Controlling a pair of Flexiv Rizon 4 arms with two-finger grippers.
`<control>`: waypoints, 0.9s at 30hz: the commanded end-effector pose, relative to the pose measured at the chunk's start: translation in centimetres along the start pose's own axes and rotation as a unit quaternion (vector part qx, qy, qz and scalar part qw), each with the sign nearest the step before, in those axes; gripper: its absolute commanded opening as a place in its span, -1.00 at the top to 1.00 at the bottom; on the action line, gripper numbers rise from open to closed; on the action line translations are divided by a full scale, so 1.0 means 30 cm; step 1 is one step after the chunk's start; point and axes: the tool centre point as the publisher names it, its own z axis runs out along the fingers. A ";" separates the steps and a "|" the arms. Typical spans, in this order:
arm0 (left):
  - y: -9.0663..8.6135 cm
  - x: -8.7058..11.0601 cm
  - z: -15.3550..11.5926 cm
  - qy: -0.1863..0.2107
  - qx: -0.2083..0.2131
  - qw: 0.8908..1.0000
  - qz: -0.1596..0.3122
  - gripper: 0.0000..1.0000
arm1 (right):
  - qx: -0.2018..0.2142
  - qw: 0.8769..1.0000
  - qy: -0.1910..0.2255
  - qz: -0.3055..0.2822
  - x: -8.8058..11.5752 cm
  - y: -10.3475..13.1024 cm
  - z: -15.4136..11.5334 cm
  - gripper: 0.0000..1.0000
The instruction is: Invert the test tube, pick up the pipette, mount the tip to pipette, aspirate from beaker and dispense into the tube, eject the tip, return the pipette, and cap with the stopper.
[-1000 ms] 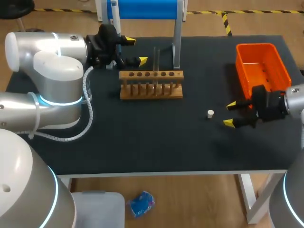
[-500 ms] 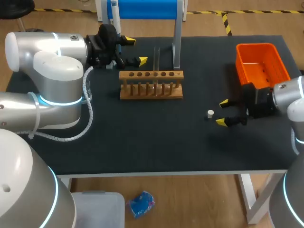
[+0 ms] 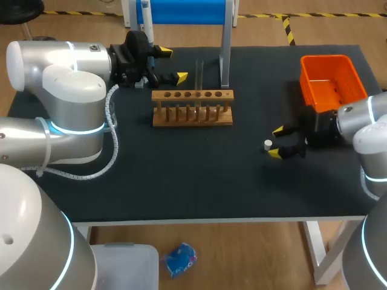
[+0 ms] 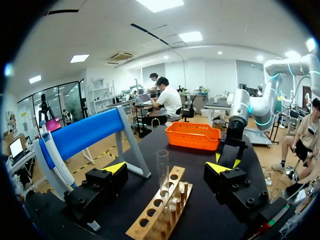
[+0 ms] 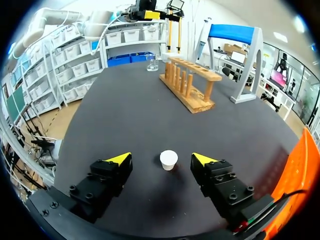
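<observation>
Hovering our right gripper (image 3: 277, 141) at centre right, fingers apart, we are bracketing the white stopper (image 3: 268, 144) on the table without touching it. Our left gripper (image 3: 173, 64), also spread, is hanging at upper left beside the rack (image 3: 192, 115), where the faint glass tube (image 3: 198, 75) is standing. The top edge is cutting off the pipette stand (image 3: 181, 12). The beaker (image 5: 152, 62) is showing only in the right wrist view.

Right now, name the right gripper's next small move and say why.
Probably ease the right gripper forward a little, so its open fingers flank the stopper, before closing. The stopper stands on the table just ahead of the fingertips, centred between them but untouched, and the tube in the rack is uncapped.
</observation>
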 end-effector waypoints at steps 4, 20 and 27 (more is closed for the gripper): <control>0.004 0.001 0.003 -0.001 0.002 1.000 0.001 -1.00 | 0.004 1.000 0.000 -0.004 -0.002 -0.005 0.024 -0.53; 0.004 0.001 0.003 -0.001 0.002 1.000 0.001 -1.00 | 0.010 1.000 -0.002 -0.004 -0.017 -0.012 0.063 -0.36; 0.004 0.001 0.003 -0.001 0.002 1.000 0.001 -1.00 | 0.008 1.000 -0.001 -0.005 -0.022 -0.005 0.075 -0.33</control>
